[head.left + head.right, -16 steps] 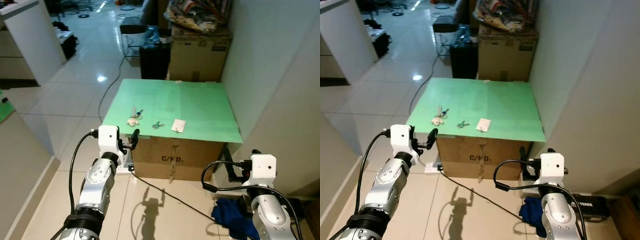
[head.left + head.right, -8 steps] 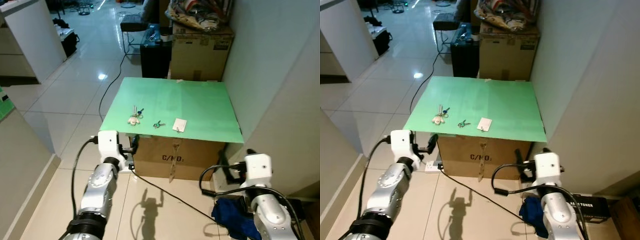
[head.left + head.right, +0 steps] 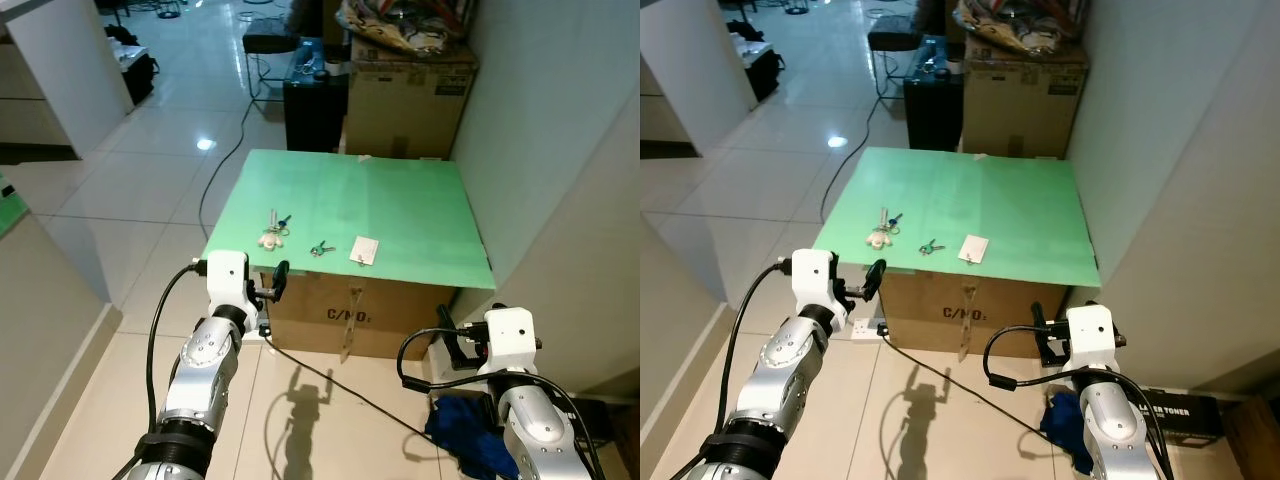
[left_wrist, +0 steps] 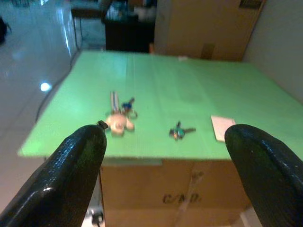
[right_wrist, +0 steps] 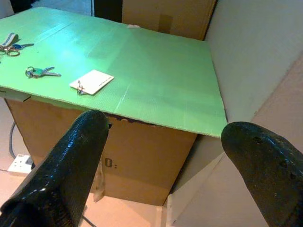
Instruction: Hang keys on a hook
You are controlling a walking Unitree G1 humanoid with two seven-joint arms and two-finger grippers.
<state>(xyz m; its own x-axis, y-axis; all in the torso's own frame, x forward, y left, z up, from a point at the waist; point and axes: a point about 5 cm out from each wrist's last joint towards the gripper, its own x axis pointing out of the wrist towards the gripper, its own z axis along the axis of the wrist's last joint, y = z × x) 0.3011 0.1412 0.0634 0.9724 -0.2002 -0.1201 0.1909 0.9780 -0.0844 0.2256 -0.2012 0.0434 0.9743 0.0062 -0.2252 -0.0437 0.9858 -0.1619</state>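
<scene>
Both end effectors, left (image 4: pixel 163 175) and right (image 5: pixel 168 175), hang wide open and empty just short of the table's (image 3: pixel 400 205) near edge. On that green table, a white card (image 3: pixel 362 249) lies nearest the right end effector. Green-tagged keys (image 3: pixel 319 248) sit beside the card, with keys on a pale charm (image 3: pixel 271 232) beyond them.

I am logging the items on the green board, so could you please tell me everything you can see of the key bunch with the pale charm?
The key bunch with the pale charm lies flat near the front left part of the green board, which tops a cardboard box. It has a small cream, plush-looking charm, a long silvery strip or key pointing toward the board's far edge, a blue-headed key and a metal ring. It touches the board alone, lying apart from the smaller keys.
</scene>
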